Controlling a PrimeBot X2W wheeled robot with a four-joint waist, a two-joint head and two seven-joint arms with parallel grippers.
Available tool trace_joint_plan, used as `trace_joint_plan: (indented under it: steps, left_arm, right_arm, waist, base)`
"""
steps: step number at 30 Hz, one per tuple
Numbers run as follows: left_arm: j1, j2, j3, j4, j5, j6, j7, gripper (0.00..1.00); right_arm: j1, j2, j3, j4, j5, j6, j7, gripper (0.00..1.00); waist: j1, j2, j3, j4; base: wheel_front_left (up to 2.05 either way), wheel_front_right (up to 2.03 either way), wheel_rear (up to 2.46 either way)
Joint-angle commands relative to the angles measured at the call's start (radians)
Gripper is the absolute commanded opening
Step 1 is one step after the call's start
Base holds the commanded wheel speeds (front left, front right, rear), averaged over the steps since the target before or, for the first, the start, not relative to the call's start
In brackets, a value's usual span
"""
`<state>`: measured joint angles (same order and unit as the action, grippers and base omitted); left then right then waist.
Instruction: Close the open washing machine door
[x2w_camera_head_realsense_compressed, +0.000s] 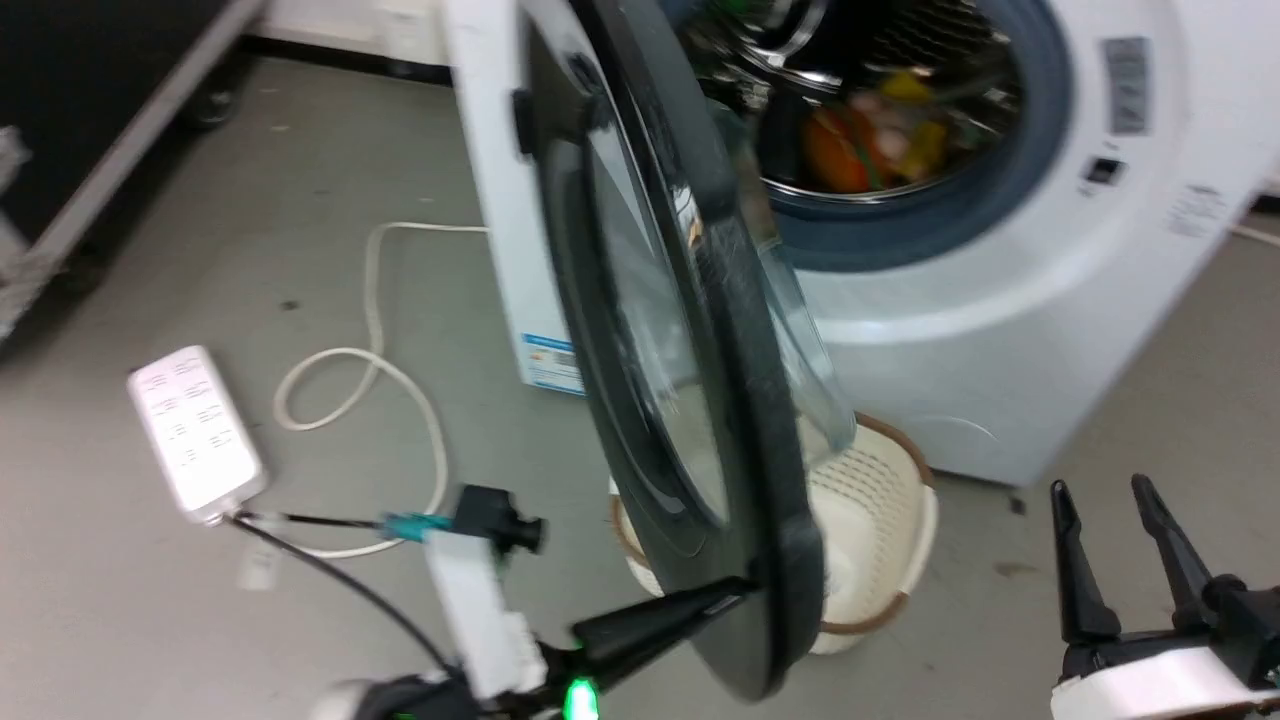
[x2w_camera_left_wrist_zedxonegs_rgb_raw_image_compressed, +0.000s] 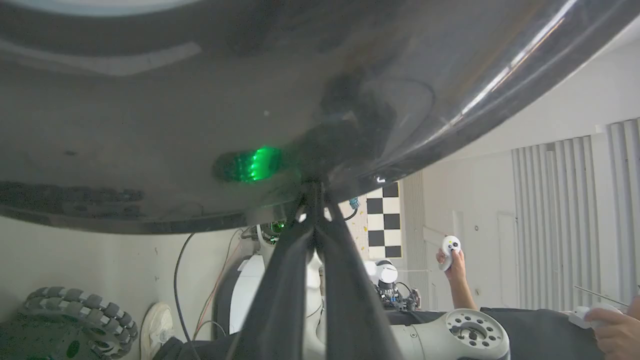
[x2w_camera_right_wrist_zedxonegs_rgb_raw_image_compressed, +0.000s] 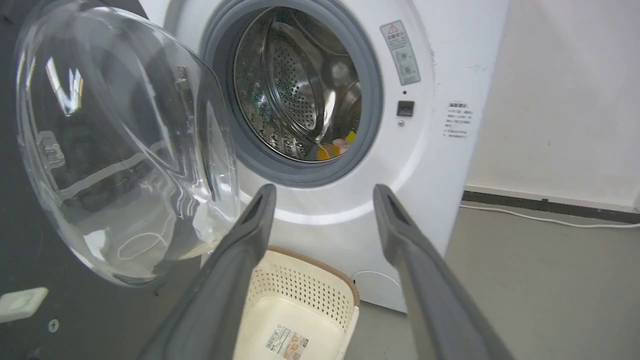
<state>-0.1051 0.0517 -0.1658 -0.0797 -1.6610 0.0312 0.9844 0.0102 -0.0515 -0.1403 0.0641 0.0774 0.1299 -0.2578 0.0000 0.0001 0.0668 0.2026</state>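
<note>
Over the grey floor (x2w_camera_head_realsense_compressed: 200, 300), the washing machine door (x2w_camera_head_realsense_compressed: 640, 330) was found swung out, edge-on. The left gripper (x2w_camera_head_realsense_compressed: 735, 592), fingers pinched together on nothing, was laid against its outer face; the right gripper (x2w_camera_head_realsense_compressed: 1103, 490) was held spread, well apart.

Robotics test room, not a home laundry: a white front-loading washing machine (x2w_camera_head_realsense_compressed: 1000, 330) stands free on a bare grey concrete floor (x2w_camera_head_realsense_compressed: 200, 250), with a cream laundry basket (x2w_camera_head_realsense_compressed: 880, 500) at its foot. A white power strip (x2w_camera_head_realsense_compressed: 195, 430) and a looped white cable (x2w_camera_head_realsense_compressed: 375, 300) lie loose on the floor, and a black metal-edged case (x2w_camera_head_realsense_compressed: 90, 100) stands to one side. A black-and-white checkerboard (x2w_camera_left_wrist_zedxonegs_rgb_raw_image_compressed: 383, 220) is set up by plain white walls (x2w_camera_right_wrist_zedxonegs_rgb_raw_image_compressed: 560, 100), while a person's hand (x2w_camera_left_wrist_zedxonegs_rgb_raw_image_compressed: 454, 265) holds up a white handheld controller (x2w_camera_left_wrist_zedxonegs_rgb_raw_image_compressed: 450, 246).
</note>
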Motion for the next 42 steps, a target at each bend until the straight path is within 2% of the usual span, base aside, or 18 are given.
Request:
trace_joint_plan:
  steps: [1, 2, 7, 12, 16, 20, 23, 27, 32, 36, 40, 41, 42]
  left_arm:
    - [-0.029, -0.001, -0.068, 0.053, -0.02, -0.037, -0.095, 0.0]
    - [-0.029, -0.001, -0.068, 0.053, -0.02, -0.037, -0.095, 0.0]
    - [-0.154, -0.001, -0.19, 0.206, -0.088, -0.097, -0.361, 0.0]
    - [-0.319, -0.001, -0.274, 0.331, -0.163, -0.141, -0.575, 0.0]
    - [-0.455, -0.001, -0.325, 0.417, -0.216, -0.157, -0.73, 0.0]
    - [-0.567, -0.001, -0.37, 0.471, -0.254, -0.161, -0.863, 0.0]
    - [-0.608, -0.001, -0.392, 0.476, -0.263, -0.161, -0.932, 0.0]
    - [-0.597, -0.001, -0.411, 0.467, -0.25, -0.162, -0.956, 0.0]
    - [-0.519, 0.016, -0.409, 0.412, -0.127, -0.162, -0.949, 0.0]
    - [-0.422, 0.094, -0.423, 0.311, 0.027, -0.162, -0.99, 0.0]
    - [-0.323, 0.214, -0.45, 0.238, 0.229, -0.162, -1.132, 0.0]
    - [-0.299, 0.242, -0.454, 0.232, 0.28, -0.162, -1.179, 0.09]
    - [-0.276, 0.271, -0.451, 0.232, 0.339, -0.162, -1.213, 0.33]
  right_arm:
    - [-0.023, 0.001, -0.006, 0.005, -0.001, 0.001, -0.004, 1.0]
    - [-0.023, 0.001, -0.006, 0.005, -0.001, 0.001, -0.004, 1.0]
    - [-0.043, 0.001, 0.012, 0.007, 0.003, 0.001, -0.004, 1.0]
    - [-0.059, 0.001, 0.022, 0.011, 0.017, 0.001, -0.004, 1.0]
    - [-0.073, 0.001, 0.033, 0.017, 0.033, 0.001, -0.004, 1.0]
    - [-0.077, 0.001, 0.038, 0.02, 0.045, 0.001, -0.004, 1.0]
    - [-0.078, 0.001, 0.042, 0.022, 0.05, 0.001, -0.004, 1.0]
    - [-0.074, 0.001, 0.037, 0.014, 0.046, 0.001, -0.004, 1.0]
    - [-0.054, 0.001, 0.02, -0.004, 0.029, 0.001, -0.004, 1.0]
    - [-0.027, 0.001, 0.007, -0.021, 0.018, 0.001, -0.004, 1.0]
    - [0.0, 0.001, 0.006, -0.042, 0.017, 0.001, -0.004, 1.0]
    - [0.007, 0.001, 0.009, -0.048, 0.017, 0.001, -0.004, 1.0]
    - [0.014, 0.001, 0.014, -0.054, 0.017, 0.001, -0.004, 1.0]
  waist:
    - [0.0, -0.0001, 0.043, -0.093]
    - [0.0, -0.0001, 0.043, -0.093]
    - [0.0, -0.0001, 0.09, -0.224]
    - [0.0, -0.0001, 0.145, -0.339]
    - [0.0, -0.0001, 0.182, -0.412]
    - [0.0, -0.0001, 0.201, -0.441]
    - [0.0, -0.0001, 0.2, -0.436]
    - [0.0, -0.0001, 0.172, -0.391]
    - [0.0, -0.0001, 0.114, -0.308]
    - [0.0, -0.0001, 0.057, -0.238]
    - [0.0, -0.0001, 0.007, -0.181]
    - [0.0, -0.0001, -0.004, -0.169]
    - [0.0, -0.0001, -0.013, -0.159]
  base:
    - [0.0, 0.0, 0.0]
    - [0.0, 0.0, 0.0]
    - [0.0, 0.0, 0.0]
    - [0.0, 0.0, 0.0]
    - [0.0, 0.0, 0.0]
    - [0.0, 0.0, 0.0]
    - [0.0, 0.0, 0.0]
    - [0.0, 0.0, 0.0]
    - [0.0, 0.0, 0.0]
    - [0.0, 0.0, 0.0]
    - [0.0, 0.0, 0.0]
    - [0.0, 0.0, 0.0]
    - [0.0, 0.0, 0.0]
